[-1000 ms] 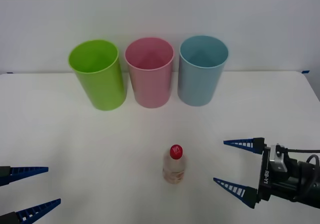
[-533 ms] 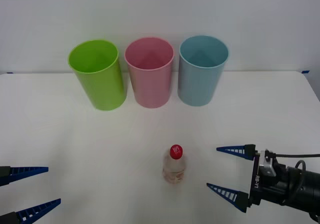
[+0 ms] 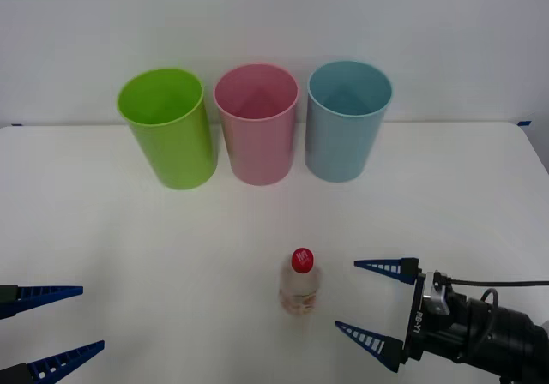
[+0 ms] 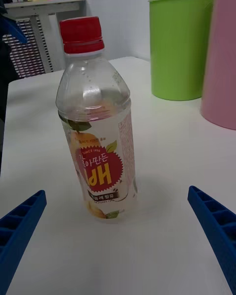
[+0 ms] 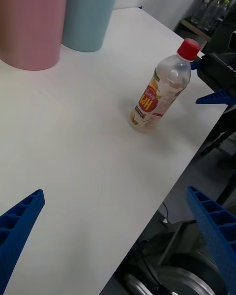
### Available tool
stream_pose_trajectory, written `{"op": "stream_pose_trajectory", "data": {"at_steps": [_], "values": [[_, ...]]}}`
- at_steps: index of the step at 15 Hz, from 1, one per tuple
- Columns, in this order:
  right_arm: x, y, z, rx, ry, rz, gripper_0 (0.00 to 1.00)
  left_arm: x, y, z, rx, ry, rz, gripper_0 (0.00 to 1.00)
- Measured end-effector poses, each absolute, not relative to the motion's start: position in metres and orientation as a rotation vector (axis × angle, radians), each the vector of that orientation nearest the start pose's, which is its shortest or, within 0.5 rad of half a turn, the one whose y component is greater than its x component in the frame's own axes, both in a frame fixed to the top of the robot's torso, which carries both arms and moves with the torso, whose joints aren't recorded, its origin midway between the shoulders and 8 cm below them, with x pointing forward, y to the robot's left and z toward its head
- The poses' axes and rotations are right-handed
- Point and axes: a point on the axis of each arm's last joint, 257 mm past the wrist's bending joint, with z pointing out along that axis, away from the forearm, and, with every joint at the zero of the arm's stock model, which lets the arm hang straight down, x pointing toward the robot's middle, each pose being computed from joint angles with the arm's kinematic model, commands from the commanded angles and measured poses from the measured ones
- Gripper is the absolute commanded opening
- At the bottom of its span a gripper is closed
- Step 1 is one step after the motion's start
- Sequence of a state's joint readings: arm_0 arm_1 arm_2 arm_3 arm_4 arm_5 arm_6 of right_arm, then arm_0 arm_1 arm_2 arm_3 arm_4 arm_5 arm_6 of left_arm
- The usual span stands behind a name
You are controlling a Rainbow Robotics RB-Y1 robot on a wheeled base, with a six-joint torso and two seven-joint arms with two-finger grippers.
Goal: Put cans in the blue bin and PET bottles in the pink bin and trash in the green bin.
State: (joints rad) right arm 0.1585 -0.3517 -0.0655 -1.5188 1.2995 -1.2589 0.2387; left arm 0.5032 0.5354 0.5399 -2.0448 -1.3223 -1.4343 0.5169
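**Near table edge: bottle upright, both grippers spread**

At 8 o'clock, left gripper [image 3: 51,324] idles, jaws released, grasping nothing. Along 12 o'clock stand green bin [image 3: 167,129], pink bin [image 3: 257,125], blue bin [image 3: 346,122], upright in a row. PET bottle [image 3: 299,282] stands at centre-front on white table [image 3: 129,230]. At its 3 o'clock, right gripper [image 3: 367,303], jaws released, just beside it, not touching.

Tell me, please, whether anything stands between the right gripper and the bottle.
Nothing visible does: bare table separates the open right gripper from the upright bottle.
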Motion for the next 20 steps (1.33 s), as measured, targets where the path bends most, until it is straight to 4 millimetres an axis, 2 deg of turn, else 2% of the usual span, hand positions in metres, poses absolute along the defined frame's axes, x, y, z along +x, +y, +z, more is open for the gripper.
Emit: {"op": "stream_pose_trajectory", "data": {"at_steps": [10,20], "values": [[0.329,-0.102,-0.300,-1.036,1.405,0.788,1.00,0.257,0.273,-0.205,0.796,1.929,-0.751,1.00],[0.337,-0.084,-0.308,-1.040,1.405,0.739,1.00,0.257,0.273,-0.205,0.796,1.929,-0.751,1.00]]}}
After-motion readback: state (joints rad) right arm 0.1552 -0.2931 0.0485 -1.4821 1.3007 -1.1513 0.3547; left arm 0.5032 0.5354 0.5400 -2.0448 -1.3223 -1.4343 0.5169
